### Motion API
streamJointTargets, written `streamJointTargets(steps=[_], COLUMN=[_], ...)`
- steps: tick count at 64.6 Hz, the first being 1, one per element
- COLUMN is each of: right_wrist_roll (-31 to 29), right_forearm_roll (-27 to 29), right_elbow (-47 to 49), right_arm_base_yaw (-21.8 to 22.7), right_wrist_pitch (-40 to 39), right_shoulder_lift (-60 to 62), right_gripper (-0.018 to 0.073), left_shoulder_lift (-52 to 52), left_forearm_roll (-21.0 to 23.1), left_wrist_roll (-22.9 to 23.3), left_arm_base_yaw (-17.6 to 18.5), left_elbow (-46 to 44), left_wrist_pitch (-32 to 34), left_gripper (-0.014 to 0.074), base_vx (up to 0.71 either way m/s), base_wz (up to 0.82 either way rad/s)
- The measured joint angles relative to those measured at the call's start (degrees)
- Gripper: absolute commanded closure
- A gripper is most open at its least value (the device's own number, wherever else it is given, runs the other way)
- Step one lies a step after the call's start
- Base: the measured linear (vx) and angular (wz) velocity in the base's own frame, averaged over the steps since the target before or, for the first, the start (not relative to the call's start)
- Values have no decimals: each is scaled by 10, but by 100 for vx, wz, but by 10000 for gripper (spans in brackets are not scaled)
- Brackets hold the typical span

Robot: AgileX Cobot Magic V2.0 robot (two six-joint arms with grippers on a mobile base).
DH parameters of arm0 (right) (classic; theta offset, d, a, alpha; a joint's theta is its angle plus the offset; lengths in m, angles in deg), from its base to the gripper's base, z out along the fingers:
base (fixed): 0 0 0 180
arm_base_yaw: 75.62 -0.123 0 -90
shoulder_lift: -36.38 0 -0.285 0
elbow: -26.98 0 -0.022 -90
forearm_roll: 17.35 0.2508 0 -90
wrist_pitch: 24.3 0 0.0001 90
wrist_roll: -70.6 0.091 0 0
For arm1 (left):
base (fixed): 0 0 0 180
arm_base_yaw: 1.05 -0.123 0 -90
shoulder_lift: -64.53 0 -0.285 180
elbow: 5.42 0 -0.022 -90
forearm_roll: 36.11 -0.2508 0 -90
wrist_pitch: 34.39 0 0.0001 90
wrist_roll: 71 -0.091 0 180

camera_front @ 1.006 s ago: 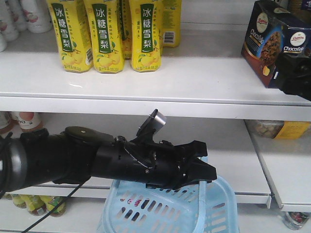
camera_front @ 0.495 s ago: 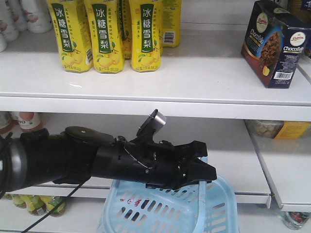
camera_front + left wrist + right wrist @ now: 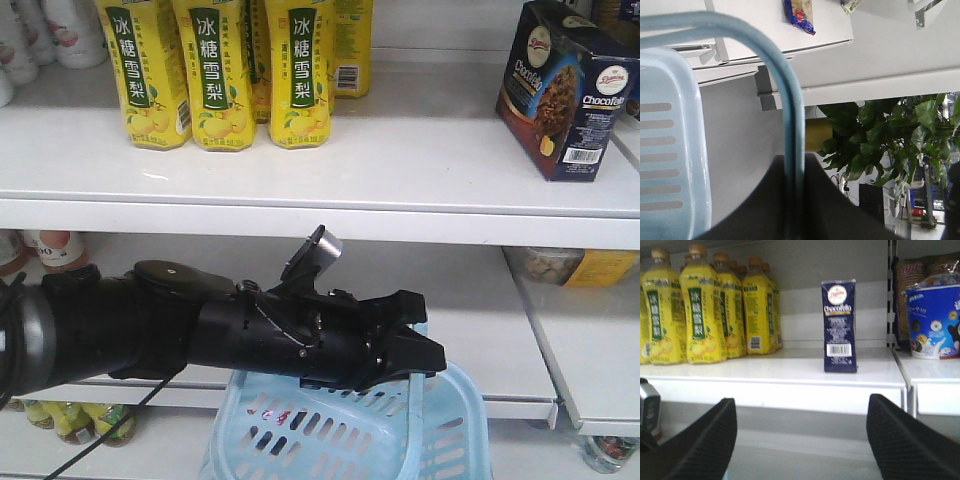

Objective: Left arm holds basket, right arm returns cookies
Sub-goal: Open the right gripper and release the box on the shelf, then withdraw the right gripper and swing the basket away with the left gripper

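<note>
The cookies (image 3: 568, 85), a dark navy box, stand upright and alone at the right end of the upper white shelf (image 3: 400, 170). The right wrist view shows the cookies (image 3: 840, 325) end-on, well beyond and above my right gripper (image 3: 801, 400), which is open with nothing between its black fingers (image 3: 705, 440). My thick black left arm (image 3: 250, 330) reaches across from the left at lower-shelf height. Below its gripper (image 3: 415, 345) hangs the light blue basket (image 3: 350, 430). In the left wrist view the left gripper (image 3: 794, 167) is shut on the basket's handle (image 3: 790, 110).
Yellow drink bottles (image 3: 215, 70) fill the left of the upper shelf; these bottles (image 3: 700, 310) stand left of the box. A blue tub (image 3: 935, 322) sits beyond a shelf divider (image 3: 890, 305). Packets (image 3: 570, 265) lie on the lower right shelf. A plant (image 3: 890, 135) stands behind.
Earlier my right gripper was at the front view's right edge against the cookies; it has drawn back out of that view, leaving the box on the shelf. The left arm has not moved.
</note>
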Motion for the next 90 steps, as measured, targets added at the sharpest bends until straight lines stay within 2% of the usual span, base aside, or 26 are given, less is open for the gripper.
streamJointTargets(steps=[8,16,24,31,81,90], right_wrist_roll=[15,18,18,18,19,19], right_forearm_roll=[-2,-2,-3,-3,-3,-3], right_elbow=[-13,-18,-29,-31,-31,-31], right_arm_base_yaw=[0,0,0,0,0,0], right_wrist_pitch=[17,25,33,35,47,47], right_shoulder_lift=[10,10,10,10,10,10], right_gripper=[59,148,344,576,567,567], left_shoulder_lift=[0,0,0,0,0,5], left_forearm_roll=[0,0,0,0,0,1], left_wrist_roll=[0,0,-1,-1,-1,-3], left_arm_base_yaw=[0,0,0,0,0,13], left_elbow=[0,0,0,0,0,14], left_wrist_pitch=[0,0,0,0,0,11], left_gripper=[603,603,603,603,603,603], base_vx=[0,0,0,0,0,0], base_wz=[0,0,0,0,0,0])
